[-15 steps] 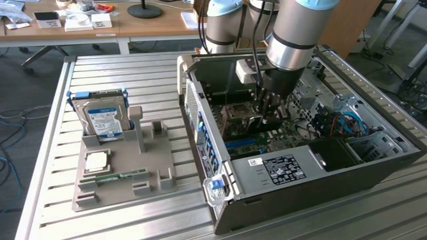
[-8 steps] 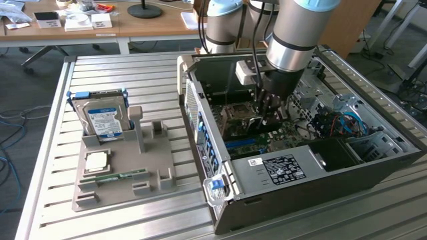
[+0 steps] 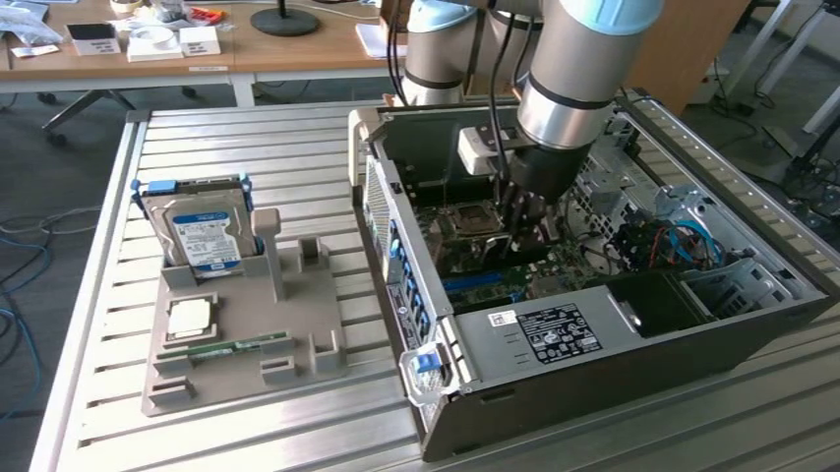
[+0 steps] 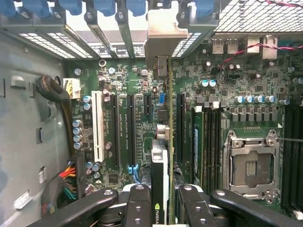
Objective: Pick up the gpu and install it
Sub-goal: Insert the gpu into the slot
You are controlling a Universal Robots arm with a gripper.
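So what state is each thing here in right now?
gpu: on edge over the motherboard slots, gripped.
gripper: shut on the gpu.
computer case: side open.
hard drive: standing upright on the tray.
memory stick: standing on its long edge in the tray.

Silver-grey arm [image 3: 575, 74] with pale-blue joint caps [image 3: 607, 10], black cables [image 3: 491, 108], black jaws.

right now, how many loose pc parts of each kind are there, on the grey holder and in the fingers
hard drive: 1, on the grey holder
cpu: 1, on the holder
memory stick: 1, on the holder
gpu: 1, in the fingers
total: 4
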